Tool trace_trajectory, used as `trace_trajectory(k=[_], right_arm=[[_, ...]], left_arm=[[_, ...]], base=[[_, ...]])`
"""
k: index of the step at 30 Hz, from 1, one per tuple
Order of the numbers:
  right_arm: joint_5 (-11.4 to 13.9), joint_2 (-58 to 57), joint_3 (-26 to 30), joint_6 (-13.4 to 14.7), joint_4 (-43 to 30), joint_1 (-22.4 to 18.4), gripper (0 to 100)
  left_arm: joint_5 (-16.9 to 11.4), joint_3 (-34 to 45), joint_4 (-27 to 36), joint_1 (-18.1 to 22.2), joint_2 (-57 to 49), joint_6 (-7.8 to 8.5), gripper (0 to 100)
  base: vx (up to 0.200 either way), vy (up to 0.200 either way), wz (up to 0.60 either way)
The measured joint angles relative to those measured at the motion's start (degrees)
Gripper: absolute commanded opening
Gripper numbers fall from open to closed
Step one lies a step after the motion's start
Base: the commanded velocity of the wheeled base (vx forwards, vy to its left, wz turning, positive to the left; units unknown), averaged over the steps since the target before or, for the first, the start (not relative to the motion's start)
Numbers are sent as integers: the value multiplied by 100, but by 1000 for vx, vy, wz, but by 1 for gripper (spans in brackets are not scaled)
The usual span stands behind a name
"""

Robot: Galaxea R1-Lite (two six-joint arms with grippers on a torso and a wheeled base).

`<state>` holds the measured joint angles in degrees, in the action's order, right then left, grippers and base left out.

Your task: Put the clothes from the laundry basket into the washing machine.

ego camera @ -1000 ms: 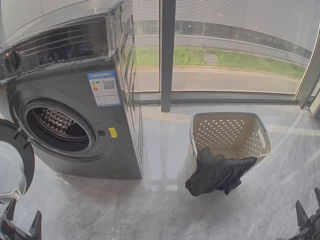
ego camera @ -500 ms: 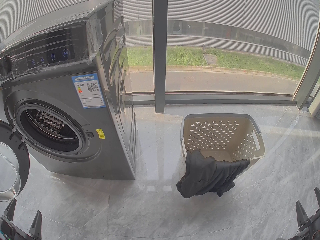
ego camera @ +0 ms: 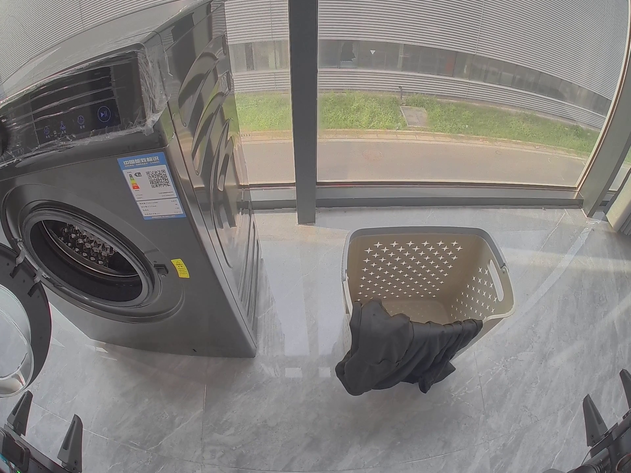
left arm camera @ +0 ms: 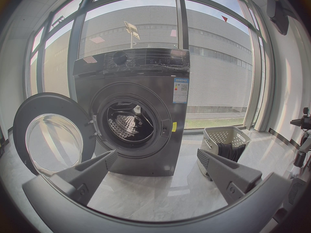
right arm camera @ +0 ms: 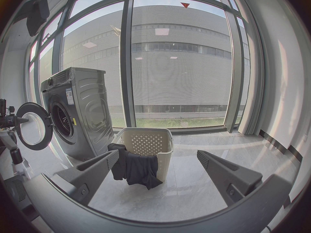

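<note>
Here both end effectors are released and empty. The left end effector (left arm camera: pixel 156 154) sits low at the near left with its jaws spread wide, close by the open door (ego camera: pixel 26 336). The right end effector (right arm camera: pixel 157 153) sits low at the near right, likewise spread, well apart from the laundry basket (ego camera: pixel 420 232).

The dark garment (ego camera: pixel 394 353) hangs over the basket's near rim, mostly outside, its lower folds close to the floor (ego camera: pixel 296 422). A pinch on a loose edge alone could probably let the cloth slide off onto the floor. A sideways pull might drag or tip the light basket. The door stands out at the near left, so an arm crossing with trailing cloth could knock it or snag on it. A fold left over the lip of the drum (ego camera: pixel 85 261) could foul closing.

The basket stands upright on the floor, right of the washing machine (ego camera: pixel 197 165), near the window. Apart from the draped garment its bottom looks bare. The drum is open and, as far as visible, empty.
</note>
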<state>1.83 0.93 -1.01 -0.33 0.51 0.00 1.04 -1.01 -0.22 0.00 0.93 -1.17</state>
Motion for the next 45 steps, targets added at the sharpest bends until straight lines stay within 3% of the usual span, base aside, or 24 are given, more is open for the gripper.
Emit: trace_trajectory(k=[20, 38, 45], right_arm=[[2, 0, 0, -5, 0, 0, 100], [9, 0, -2, -22, 88, -11, 100], [148, 108, -824, -27, -166, 2, 100]], left_arm=[[-28, 0, -10, 0, 0, 33, 100], [-35, 0, -10, 0, 0, 49, 100], [-39, 0, -11, 0, 0, 52, 100]], base=[[0, -180, 0], [0, 0, 0], [0, 0, 0]])
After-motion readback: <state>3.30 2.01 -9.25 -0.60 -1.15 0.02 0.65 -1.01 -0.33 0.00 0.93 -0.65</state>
